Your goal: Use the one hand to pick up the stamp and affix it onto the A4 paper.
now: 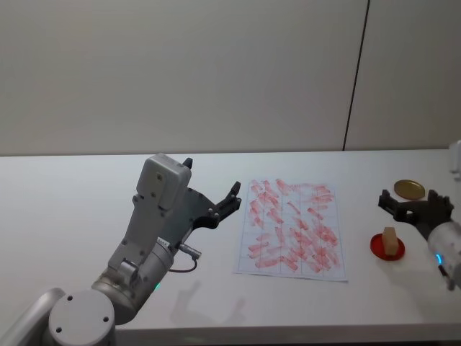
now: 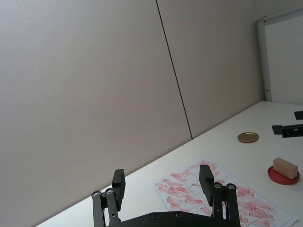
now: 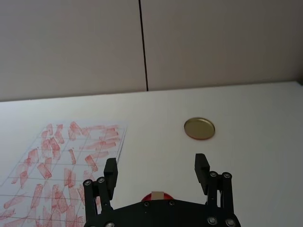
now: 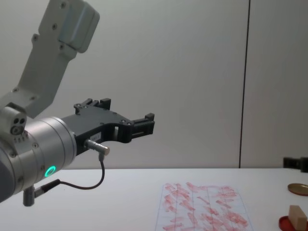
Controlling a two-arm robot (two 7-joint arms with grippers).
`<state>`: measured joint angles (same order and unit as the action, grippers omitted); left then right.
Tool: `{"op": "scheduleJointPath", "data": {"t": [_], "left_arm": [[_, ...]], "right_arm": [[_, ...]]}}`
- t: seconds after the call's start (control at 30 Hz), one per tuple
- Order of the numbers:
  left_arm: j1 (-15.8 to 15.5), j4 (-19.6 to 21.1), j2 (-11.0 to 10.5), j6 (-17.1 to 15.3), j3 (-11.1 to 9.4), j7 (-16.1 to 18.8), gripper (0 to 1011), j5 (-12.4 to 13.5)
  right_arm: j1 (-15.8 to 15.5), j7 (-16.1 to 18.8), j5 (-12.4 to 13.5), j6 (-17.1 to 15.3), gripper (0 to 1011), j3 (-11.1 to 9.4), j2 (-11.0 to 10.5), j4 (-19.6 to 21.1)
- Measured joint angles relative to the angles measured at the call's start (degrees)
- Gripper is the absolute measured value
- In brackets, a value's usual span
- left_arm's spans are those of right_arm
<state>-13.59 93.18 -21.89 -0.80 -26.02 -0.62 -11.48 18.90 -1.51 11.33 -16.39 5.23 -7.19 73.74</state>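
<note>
The right pincer (image 1: 412,204) hangs wide open with nothing in it just behind the stamp (image 1: 390,242), a small tan wooden block standing on the red round ink pad (image 1: 387,247) on the white bench (image 1: 72,216). The A4 paper (image 1: 292,228) (covered in rows of red prints) lies flat to the pad's left, and a gold round lid (image 1: 408,189) rests farther back. The left pincer (image 1: 215,207) is held up off the bench left of the paper, also open and empty.

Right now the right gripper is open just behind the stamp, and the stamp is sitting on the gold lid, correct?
Not quite. The stamp sits on the red ink pad, not the gold lid, which lies apart farther back. The head view shows this. The right gripper is indeed open just behind the stamp.
</note>
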Motion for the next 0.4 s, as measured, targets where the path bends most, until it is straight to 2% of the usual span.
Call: {"op": "scheduleJointPath", "data": {"t": [0.13,0.23,0.4], "left_arm": [[0.00,0.00,0.00,0.00,0.00,0.00,993,0.00],[0.00,0.00,0.00,0.00,0.00,0.00,993,0.00],[0.00,0.00,0.00,0.00,0.00,0.00,993,0.00]], "right_arm": [[-1.86,1.02,-0.85,2.11,1001,-0.23,-0.71,2.33],[-3.99,2.46,-1.89,5.11,1001,-0.56,-1.58,4.84],[-6.67,4.07,-2.96,8.31,1001,-1.08,-2.73,8.04]]}}
